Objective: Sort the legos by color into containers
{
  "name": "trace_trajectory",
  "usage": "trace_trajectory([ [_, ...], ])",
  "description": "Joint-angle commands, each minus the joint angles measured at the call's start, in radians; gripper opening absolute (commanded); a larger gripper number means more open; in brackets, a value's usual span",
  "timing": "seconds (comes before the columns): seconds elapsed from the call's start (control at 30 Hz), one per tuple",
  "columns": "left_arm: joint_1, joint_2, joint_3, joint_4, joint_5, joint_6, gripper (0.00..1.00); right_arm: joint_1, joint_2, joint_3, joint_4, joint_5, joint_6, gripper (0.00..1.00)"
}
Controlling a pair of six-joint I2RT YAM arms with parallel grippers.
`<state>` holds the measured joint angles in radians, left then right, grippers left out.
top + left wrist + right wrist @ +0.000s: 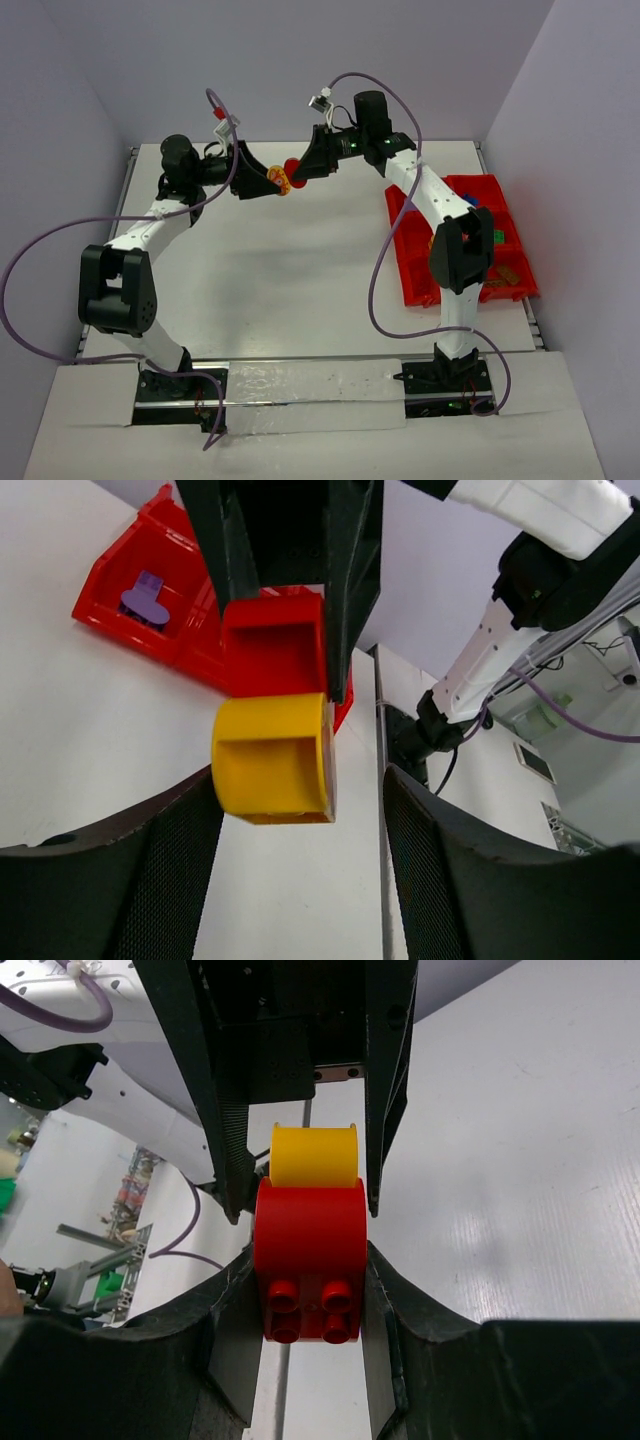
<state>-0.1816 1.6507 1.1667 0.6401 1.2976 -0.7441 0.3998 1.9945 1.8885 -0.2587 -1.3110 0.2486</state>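
Observation:
My right gripper [300, 170] is shut on a red brick [293, 167], held in the air over the back of the table. A yellow-orange brick [280, 181] is stuck to the red one's far end. In the right wrist view my right gripper [310, 1260] pinches the red brick [310, 1250], with the yellow brick [314, 1155] beyond it. My left gripper [268, 183] is open, its fingers either side of the yellow brick [272, 757]; a gap shows on the right. The red brick [275, 645] sits behind it. The red tray [415, 265] lies at the right.
The tray also shows in the left wrist view [110, 575], with a purple piece [145, 597] in one compartment. From above, a green piece [497, 237] and a brown-orange piece [506, 275] lie in other compartments. Purple cables hang from both arms.

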Motion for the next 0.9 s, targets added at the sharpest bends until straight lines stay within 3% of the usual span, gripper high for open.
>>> trace_trajectory([
  [0.0, -0.006, 0.017, -0.002, 0.213, 0.035, -0.121, 0.67, 0.011, -0.033, -0.003, 0.055, -0.025, 0.015, 0.0],
  [0.13, -0.007, 0.03, 0.023, 0.164, 0.035, -0.103, 0.51, 0.013, -0.034, -0.008, 0.05, -0.014, 0.007, 0.0],
  [0.2, -0.009, 0.046, 0.048, 0.112, 0.039, -0.088, 0.33, 0.013, -0.036, 0.004, 0.014, 0.012, -0.035, 0.0],
  [0.27, -0.009, 0.06, 0.064, 0.065, 0.039, -0.092, 0.08, 0.011, -0.037, 0.016, -0.025, 0.03, -0.077, 0.0],
  [0.3, -0.008, 0.059, 0.064, 0.058, 0.034, -0.092, 0.01, 0.01, -0.039, 0.023, -0.049, 0.043, -0.106, 0.0],
  [0.47, -0.006, 0.053, 0.05, 0.052, 0.023, -0.097, 0.0, -0.009, -0.072, 0.039, -0.25, 0.145, -0.328, 0.0],
  [0.6, 0.013, 0.032, 0.024, -0.039, 0.02, -0.025, 0.0, -0.065, -0.14, -0.009, -0.312, 0.177, -0.419, 0.0],
  [0.7, 0.033, 0.006, 0.025, -0.239, -0.015, 0.138, 0.0, -0.142, -0.184, -0.011, -0.467, 0.2, -0.506, 0.0],
  [0.73, 0.037, 0.001, 0.03, -0.24, -0.015, 0.191, 0.0, -0.142, -0.184, -0.005, -0.468, 0.209, -0.547, 0.0],
  [0.8, 0.039, -0.017, 0.075, -0.506, -0.073, 0.45, 0.0, -0.2, -0.225, 0.002, -0.7, 0.276, -0.745, 0.0],
  [0.87, 0.033, -0.028, 0.094, -0.691, -0.155, 0.56, 0.0, -0.229, -0.265, -0.017, -0.893, 0.333, -0.881, 0.0],
])
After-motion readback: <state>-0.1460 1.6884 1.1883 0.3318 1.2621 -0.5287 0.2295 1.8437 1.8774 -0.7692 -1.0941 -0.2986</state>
